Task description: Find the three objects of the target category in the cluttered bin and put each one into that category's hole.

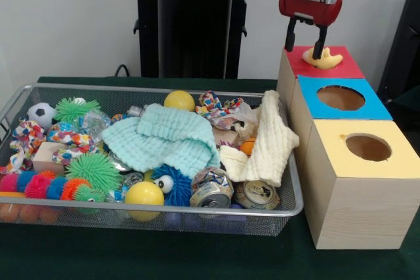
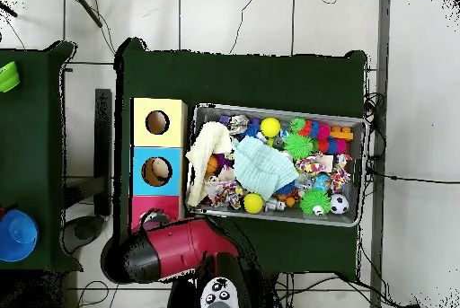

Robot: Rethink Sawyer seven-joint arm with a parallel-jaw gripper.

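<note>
I see the gripper hanging over the red box, fingers parted and gripping nothing, a yellow toy lying on the red top under them, with the bin of clutter beside the boxes.

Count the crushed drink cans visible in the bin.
2. One crushed can lies at the bin's front edge beside the blue googly-eyed toy; the other can sits right of it, under the cream cloth. More may be buried.
</note>
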